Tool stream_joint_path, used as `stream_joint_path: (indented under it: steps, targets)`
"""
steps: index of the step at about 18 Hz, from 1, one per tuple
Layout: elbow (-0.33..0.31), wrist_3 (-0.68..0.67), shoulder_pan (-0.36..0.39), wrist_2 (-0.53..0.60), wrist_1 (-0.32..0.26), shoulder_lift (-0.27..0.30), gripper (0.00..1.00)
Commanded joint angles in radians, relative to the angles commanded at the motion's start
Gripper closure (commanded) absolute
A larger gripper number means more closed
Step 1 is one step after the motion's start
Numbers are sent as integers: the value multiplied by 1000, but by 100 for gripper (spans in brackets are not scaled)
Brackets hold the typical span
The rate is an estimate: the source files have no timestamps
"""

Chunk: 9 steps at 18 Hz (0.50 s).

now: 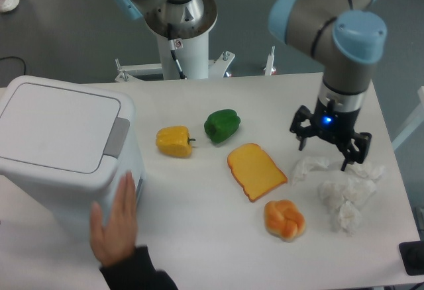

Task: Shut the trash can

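The trash can (63, 151) is a large white boxy bin at the left of the table, its flat lid down and a grey latch panel (117, 138) on its right side. My gripper (323, 157) hangs far from it, over the right part of the table high above crumpled white tissues (341, 184). Its fingers are spread open and hold nothing.
A human hand (116, 224) rests against the bin's front lower corner. On the table lie a yellow pepper (174, 141), a green pepper (221, 125), a slice of toast (256, 171) and a bread roll (284, 219). The arm's base (179, 32) stands behind the table.
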Motion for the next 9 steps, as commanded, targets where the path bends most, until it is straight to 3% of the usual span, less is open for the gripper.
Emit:
stream_joint_path:
  steps: [9]
  targets:
    - [-8,0,-3,2,0,-5,0]
